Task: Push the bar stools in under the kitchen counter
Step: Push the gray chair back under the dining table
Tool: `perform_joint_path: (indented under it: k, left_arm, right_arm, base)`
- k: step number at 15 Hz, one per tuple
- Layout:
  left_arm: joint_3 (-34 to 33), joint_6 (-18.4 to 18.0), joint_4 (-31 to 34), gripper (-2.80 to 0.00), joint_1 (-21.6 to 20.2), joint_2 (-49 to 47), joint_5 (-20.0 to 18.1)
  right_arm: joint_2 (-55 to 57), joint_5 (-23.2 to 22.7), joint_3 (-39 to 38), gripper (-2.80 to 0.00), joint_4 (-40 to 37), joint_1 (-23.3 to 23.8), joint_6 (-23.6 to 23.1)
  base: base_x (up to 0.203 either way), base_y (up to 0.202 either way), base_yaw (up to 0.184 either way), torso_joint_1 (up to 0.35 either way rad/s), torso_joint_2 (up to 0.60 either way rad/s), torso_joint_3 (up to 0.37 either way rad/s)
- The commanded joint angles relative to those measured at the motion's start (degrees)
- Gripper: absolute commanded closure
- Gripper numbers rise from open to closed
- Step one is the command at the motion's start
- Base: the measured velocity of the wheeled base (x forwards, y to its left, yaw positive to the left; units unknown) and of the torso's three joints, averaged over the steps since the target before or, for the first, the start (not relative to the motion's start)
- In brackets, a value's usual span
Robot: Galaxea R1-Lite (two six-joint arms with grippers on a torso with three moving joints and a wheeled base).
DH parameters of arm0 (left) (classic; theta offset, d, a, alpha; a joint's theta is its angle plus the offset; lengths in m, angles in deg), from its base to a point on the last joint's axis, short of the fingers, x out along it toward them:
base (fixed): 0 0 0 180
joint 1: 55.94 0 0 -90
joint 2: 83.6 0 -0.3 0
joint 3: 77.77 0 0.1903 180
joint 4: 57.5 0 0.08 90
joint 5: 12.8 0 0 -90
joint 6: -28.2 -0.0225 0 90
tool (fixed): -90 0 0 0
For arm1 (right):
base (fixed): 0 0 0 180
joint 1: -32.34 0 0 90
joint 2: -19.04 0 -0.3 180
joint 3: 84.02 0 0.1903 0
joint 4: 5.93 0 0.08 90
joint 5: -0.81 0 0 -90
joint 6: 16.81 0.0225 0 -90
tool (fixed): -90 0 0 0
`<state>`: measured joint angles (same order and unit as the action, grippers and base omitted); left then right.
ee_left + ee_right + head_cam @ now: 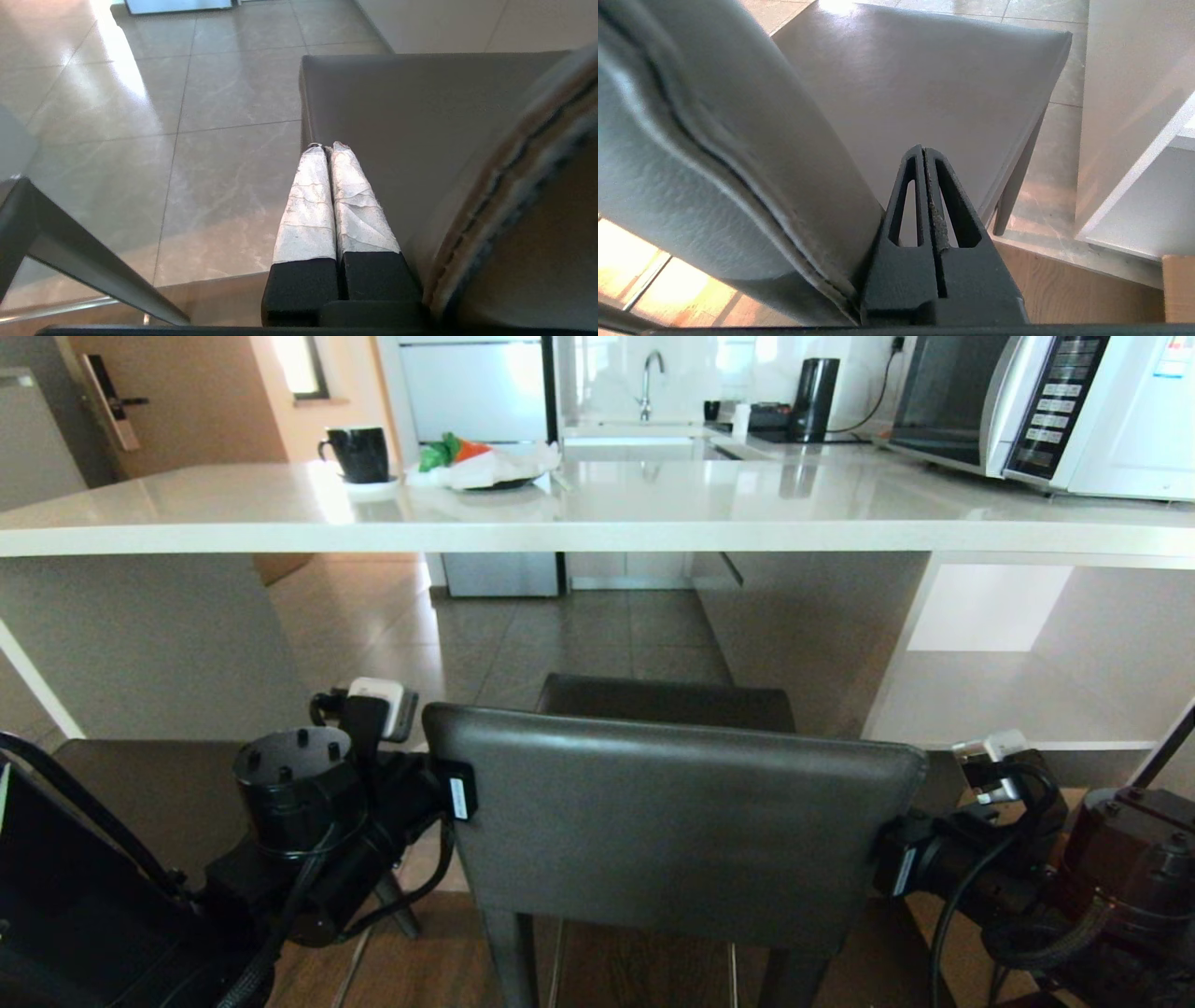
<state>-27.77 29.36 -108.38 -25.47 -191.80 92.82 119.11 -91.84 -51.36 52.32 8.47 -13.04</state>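
Note:
One bar stool stands right before me, its dark grey backrest (672,821) nearest and its seat (663,700) pointing at the gap under the kitchen counter (597,513). My left arm (373,803) is at the backrest's left end and my right arm (943,868) at its right end. The left gripper (328,147) is shut and empty, its taped fingers lying beside the seat (420,116). The right gripper (923,150) is shut too, pressed against the backrest's (714,140) end, over the seat (948,70). Part of a second stool's dark seat (140,793) shows at the left.
On the counter stand a black mug (359,453), a plate with a cloth (485,467), a kettle (814,397) and a microwave (1027,401). The counter's white side panel (1125,93) rises right of the stool. A cardboard box (1178,289) sits on the wooden floor.

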Motion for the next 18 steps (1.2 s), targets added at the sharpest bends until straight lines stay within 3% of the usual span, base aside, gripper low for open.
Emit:
perform_joint_path:
  k: [1, 6, 10, 11, 18]
  left_arm:
    - [1.67, -0.28, -0.72, 0.0, -1.73, -1.85, 0.46]
    - [1.06, -0.28, -0.77, 0.0, -0.11, 0.1, 0.22]
    - [0.29, -0.1, -0.9, 0.0, 2.05, 0.86, 0.2]
    - [0.43, -0.1, -0.99, 0.0, 1.93, 0.79, 0.2]
    - [3.19, -0.7, -1.07, 0.0, -0.82, -0.74, 1.08]
  right_arm:
    - [0.22, 0.62, -0.05, 0.0, 0.91, 0.14, 0.01]
    - [1.61, 0.75, 1.92, 0.0, 0.91, 0.19, -0.05]
    - [7.93, 5.66, 9.31, 0.0, 1.12, 0.33, -1.74]
    - [8.74, 6.86, 9.83, 0.0, 1.96, 0.2, -3.5]
    - [5.71, 7.22, 7.07, 0.0, 3.64, 0.16, -3.33]
  base:
    - [0.0, 0.0, 0.0, 0.0, 0.0, 0.0]
    - [0.0, 0.0, 0.0, 0.0, 0.0, 0.0]
    - [0.0, 0.0, 0.0, 0.0, 0.0, 0.0]
    - [0.0, 0.0, 0.0, 0.0, 0.0, 0.0]
    - [0.0, 0.0, 0.0, 0.0, 0.0, 0.0]
